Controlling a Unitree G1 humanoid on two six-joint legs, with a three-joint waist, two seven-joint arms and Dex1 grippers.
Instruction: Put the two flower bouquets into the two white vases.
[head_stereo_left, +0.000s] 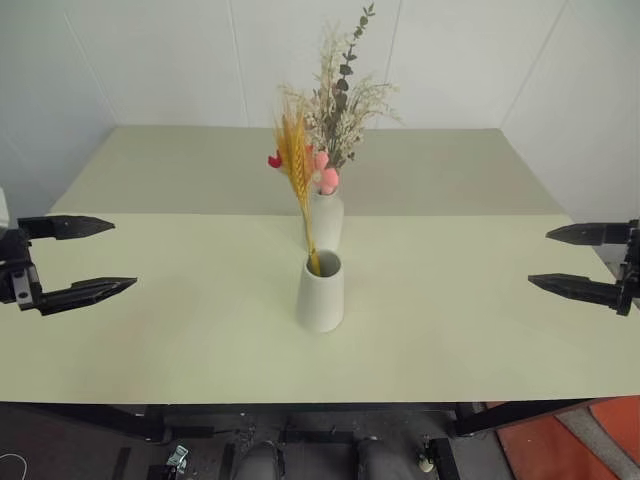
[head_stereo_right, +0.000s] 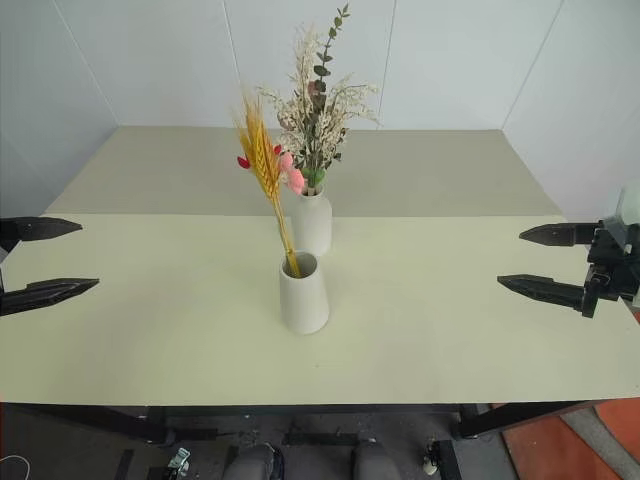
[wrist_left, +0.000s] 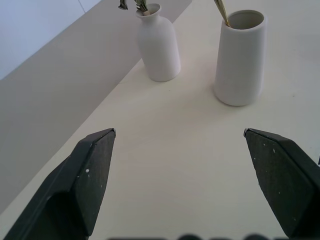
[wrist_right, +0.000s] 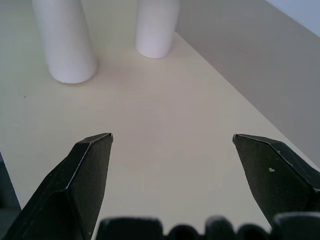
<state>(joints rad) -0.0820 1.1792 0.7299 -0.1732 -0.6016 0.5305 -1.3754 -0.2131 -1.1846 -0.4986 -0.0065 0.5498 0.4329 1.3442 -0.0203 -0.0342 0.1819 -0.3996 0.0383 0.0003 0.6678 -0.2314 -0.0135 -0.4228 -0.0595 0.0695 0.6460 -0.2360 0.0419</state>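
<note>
A tapered white vase (head_stereo_left: 320, 292) with a wide mouth stands mid-table and holds the slim bunch of yellow wheat stalks (head_stereo_left: 295, 160) with small red blooms. Behind it, the bottle-shaped white vase (head_stereo_left: 325, 222) holds the bushier spray (head_stereo_left: 340, 100) of beige sprigs and dark leaves. My left gripper (head_stereo_left: 112, 256) hovers open and empty at the table's left edge, well apart from the vases. My right gripper (head_stereo_left: 540, 258) hovers open and empty at the right edge. Both vases also show beyond the open fingers (wrist_left: 95, 170) in the left wrist view.
The pale yellow-green table (head_stereo_left: 200, 330) has a seam running across it behind the front vase. White walls (head_stereo_left: 150, 60) close in the back and sides. Dark floor and an orange mat (head_stereo_left: 560, 445) lie beyond the near edge.
</note>
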